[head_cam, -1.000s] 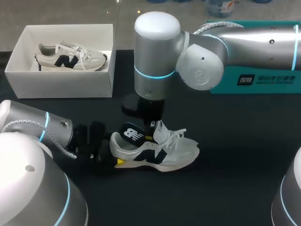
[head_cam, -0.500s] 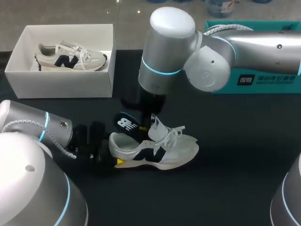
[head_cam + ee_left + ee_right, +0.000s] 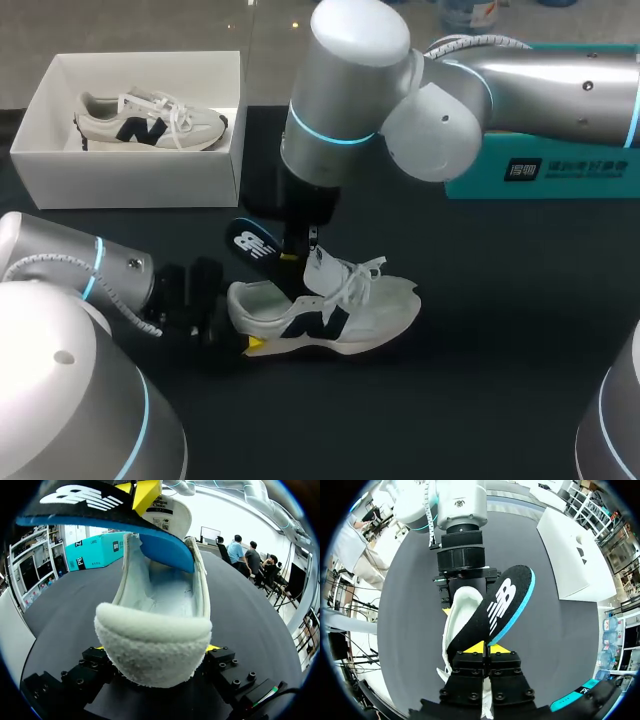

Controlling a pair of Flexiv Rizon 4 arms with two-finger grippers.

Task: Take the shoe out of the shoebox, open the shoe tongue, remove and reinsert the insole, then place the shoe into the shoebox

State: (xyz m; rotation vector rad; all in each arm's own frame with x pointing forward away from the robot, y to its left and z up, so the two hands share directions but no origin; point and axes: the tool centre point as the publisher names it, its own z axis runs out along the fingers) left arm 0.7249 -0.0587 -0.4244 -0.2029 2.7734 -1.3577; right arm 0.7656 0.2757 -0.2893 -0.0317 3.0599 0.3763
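Jutting up and back from the shoe [image 3: 330,315] just left of the frame's centre, the insole [image 3: 252,243] is mostly out, black on top and blue beneath. Its heel end points toward the upper left, and its front end is still down near the shoe's opening. The shoe is white with dark side marks. It lies on its sole on the black table [image 3: 480,380], toe toward the right, with the tongue [image 3: 322,268] lifted and the laces loose.

The right gripper [image 3: 290,255] comes down from the arm entering at the upper right. Its jaws are narrow, pinching the insole near its middle. In the right wrist view, the yellow tips of that gripper [image 3: 484,647] meet on the insole, with the shoe below it.

The left gripper [image 3: 240,322] comes in low from the lower left. Its jaws stand wide and clasp the shoe's heel from both sides; in the left wrist view the fuzzy heel collar fills the space between its fingers [image 3: 155,652].

A white shoebox [image 3: 130,175] stands in the upper left, well apart from the shoe, with a second shoe [image 3: 150,120] lying inside it. A teal box [image 3: 560,170] sits at the upper right behind the right arm.
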